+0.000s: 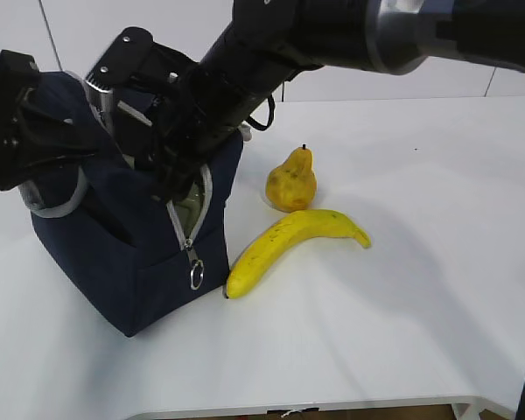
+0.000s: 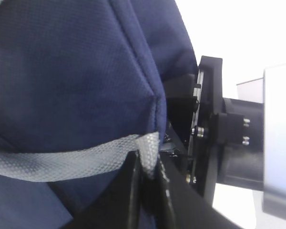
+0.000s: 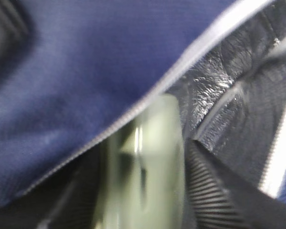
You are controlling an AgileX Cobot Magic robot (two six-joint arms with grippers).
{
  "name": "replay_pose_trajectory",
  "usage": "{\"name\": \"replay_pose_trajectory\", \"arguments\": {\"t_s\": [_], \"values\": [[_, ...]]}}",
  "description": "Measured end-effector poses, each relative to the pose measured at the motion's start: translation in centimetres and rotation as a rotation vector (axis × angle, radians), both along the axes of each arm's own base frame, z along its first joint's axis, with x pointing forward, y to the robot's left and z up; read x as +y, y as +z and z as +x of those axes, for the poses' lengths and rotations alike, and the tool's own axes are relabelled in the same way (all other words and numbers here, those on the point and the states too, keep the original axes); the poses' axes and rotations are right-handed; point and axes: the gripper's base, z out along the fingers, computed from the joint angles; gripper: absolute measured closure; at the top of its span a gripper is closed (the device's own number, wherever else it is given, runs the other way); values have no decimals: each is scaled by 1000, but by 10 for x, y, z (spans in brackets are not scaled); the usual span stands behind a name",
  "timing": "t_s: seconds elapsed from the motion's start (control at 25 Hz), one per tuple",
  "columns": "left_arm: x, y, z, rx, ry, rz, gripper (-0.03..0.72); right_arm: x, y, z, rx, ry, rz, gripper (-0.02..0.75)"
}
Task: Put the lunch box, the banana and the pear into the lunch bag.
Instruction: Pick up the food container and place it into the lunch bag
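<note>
Lunch box (image 3: 148, 167) is down in the mouth of the lunch bag (image 1: 131, 262), pale green lid blurred in the right wrist view, right gripper (image 1: 171, 171) reaching in around it; jaws stand partly apart, whether they grip the box I cannot tell. Left gripper (image 2: 148, 191) is pinched tight on the grey strap (image 2: 62, 162) and fabric at the bag's left corner, holding the opening. Box looks rigid, light, smooth plastic, likely slippery; best taken across its short sides. Bag is soft cloth, will sag and fold if the left hold goes. Banana (image 1: 289, 245) lies on the table (image 1: 420, 306) just right of the bag, its lower tip near the bag's base; firm but bruisable, grab mid-length across the curve. Pear (image 1: 291, 182) stands just behind the banana, near or touching it, stem up; lumpy, rounded, may roll, grip around the wide belly. Zipper edge (image 1: 192, 219) and ring pull (image 1: 195, 278) hang at the opening and could snag; right arm crowds the mouth.
</note>
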Motion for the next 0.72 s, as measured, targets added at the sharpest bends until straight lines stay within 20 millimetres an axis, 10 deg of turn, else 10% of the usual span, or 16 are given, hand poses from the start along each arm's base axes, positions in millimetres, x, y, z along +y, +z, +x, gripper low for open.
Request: {"name": "replay_pose_trajectory", "arguments": {"t_s": [0.72], "values": [[0,0,0,0,-2,2,678,0,1,-2,20,13,-4,220]]}}
